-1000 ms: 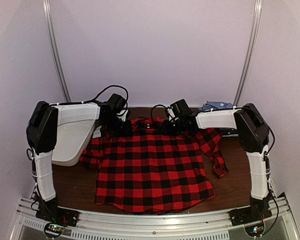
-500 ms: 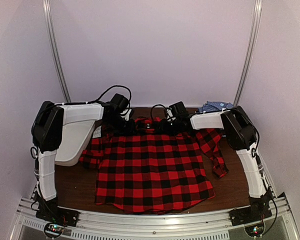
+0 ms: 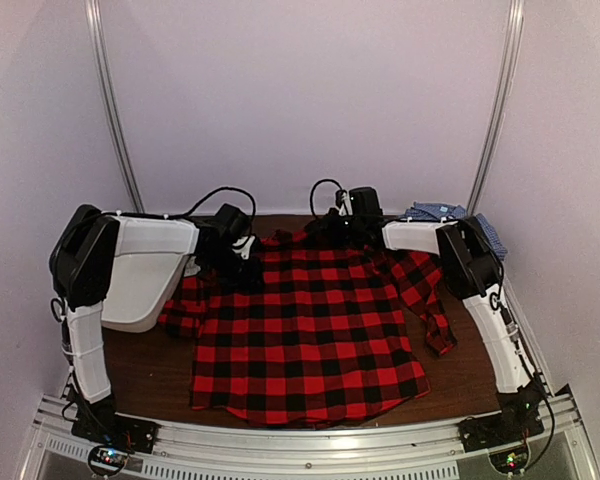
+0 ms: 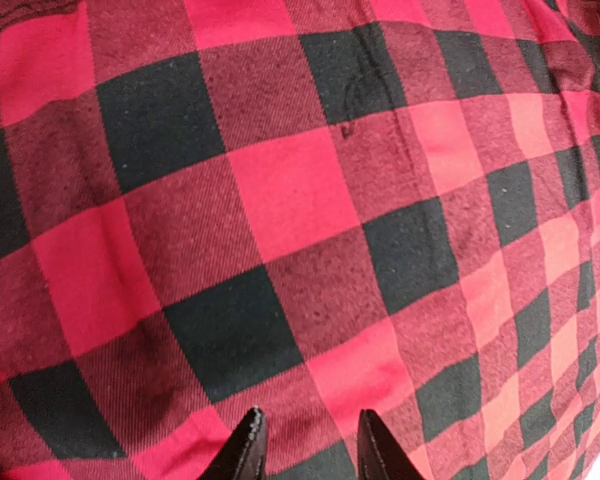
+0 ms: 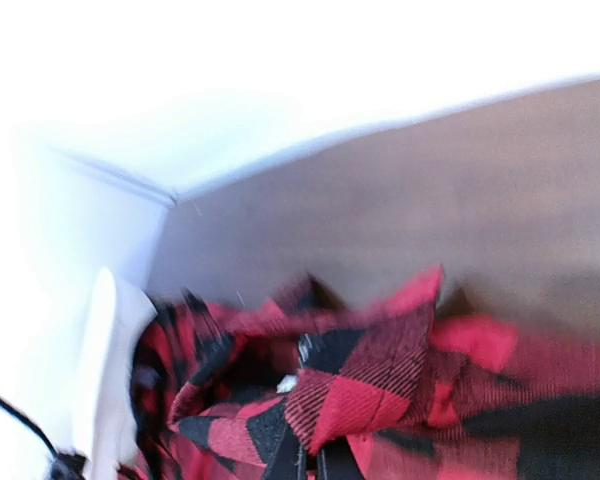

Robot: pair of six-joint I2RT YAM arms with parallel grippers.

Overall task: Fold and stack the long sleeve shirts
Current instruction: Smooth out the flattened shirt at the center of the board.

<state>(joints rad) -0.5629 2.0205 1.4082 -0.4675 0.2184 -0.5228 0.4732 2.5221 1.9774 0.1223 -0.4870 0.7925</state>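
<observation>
**Right pincer pinching plaid shirt at its far edge, left pincer parted over the cloth**

Right pincer (image 5: 310, 465): tips pressed together on a raised fold of the red-and-black plaid shirt (image 5: 360, 400). The fold peaks just above the tips. The wrist view is blurred, so the exact spot on the garment can't be read there. The top view puts this pincer at the shirt's far edge, near the collar and right of centre.

Left pincer (image 4: 310, 455): tips parted, with flat plaid cloth showing through the gap and no fold between them. The cloth fills the whole wrist view. From the top view it sits over the shirt's far-left shoulder area.

The plaid shirt lies spread out mid-table (image 3: 150, 365), hem toward the arm bases. Its right sleeve (image 3: 430, 300) trails down the right side toward the near edge. Its left sleeve (image 3: 185, 305) is bunched up against the white tub (image 3: 145, 285), which sits at the table's left under the left arm.

Blue-and-white check shirt (image 3: 435, 211): folded in the far-right corner behind the right arm, apart from the plaid one and partly hidden by the arm.
</observation>
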